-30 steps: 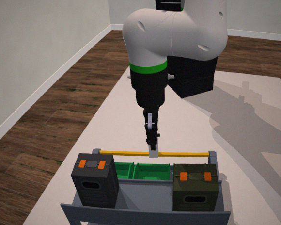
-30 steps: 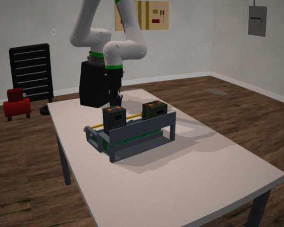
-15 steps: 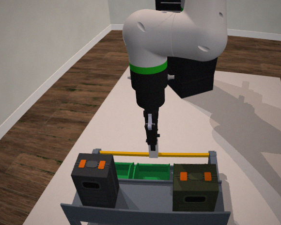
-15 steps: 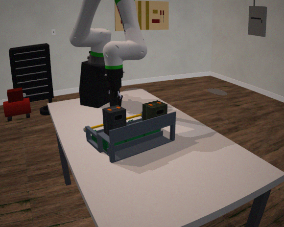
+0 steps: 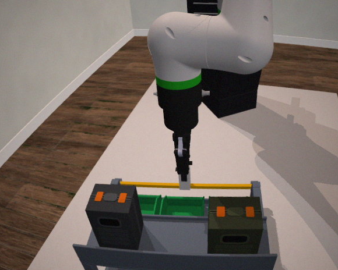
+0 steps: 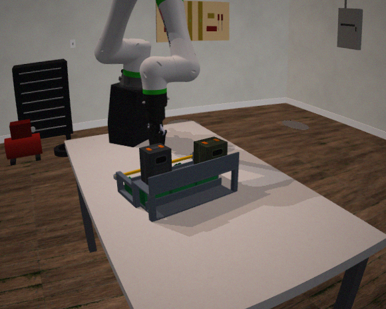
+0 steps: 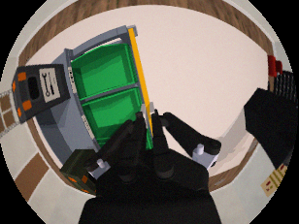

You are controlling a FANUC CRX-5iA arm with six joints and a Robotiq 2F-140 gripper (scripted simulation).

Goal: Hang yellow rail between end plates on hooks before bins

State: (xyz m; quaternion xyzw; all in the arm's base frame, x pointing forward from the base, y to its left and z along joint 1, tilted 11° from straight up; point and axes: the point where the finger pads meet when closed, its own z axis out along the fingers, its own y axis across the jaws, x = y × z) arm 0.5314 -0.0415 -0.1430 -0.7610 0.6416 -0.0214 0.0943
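Jaws were pinched shut on the yellow rail [image 5: 152,184], near its middle, with the gripper [image 5: 184,184] pointing straight down from the arm [image 5: 193,43]. The rail lay level along the front of the grey rack [image 5: 175,257], just ahead of the green bins [image 5: 181,203], spanning from the left hook post [image 5: 116,181] to the right hook post [image 5: 254,186]. In the top view both rail ends sat close against the posts (whether they cleared the small end plates or rested on one could not be told at this size). The wrist view showed the fingers closing on the rail's yellow edge [image 7: 144,72], with the bins directly beside it. A dark grey box [image 5: 114,215] with orange clips stood on the rack's left side, an olive box [image 5: 235,224] with orange clips on its right, both behind the rail and apart from it. The rack stood on the white table [image 6: 253,250]. In the exterior view the dark grey box hid the middle of the rail, and only short yellow stretches showed either side of it.
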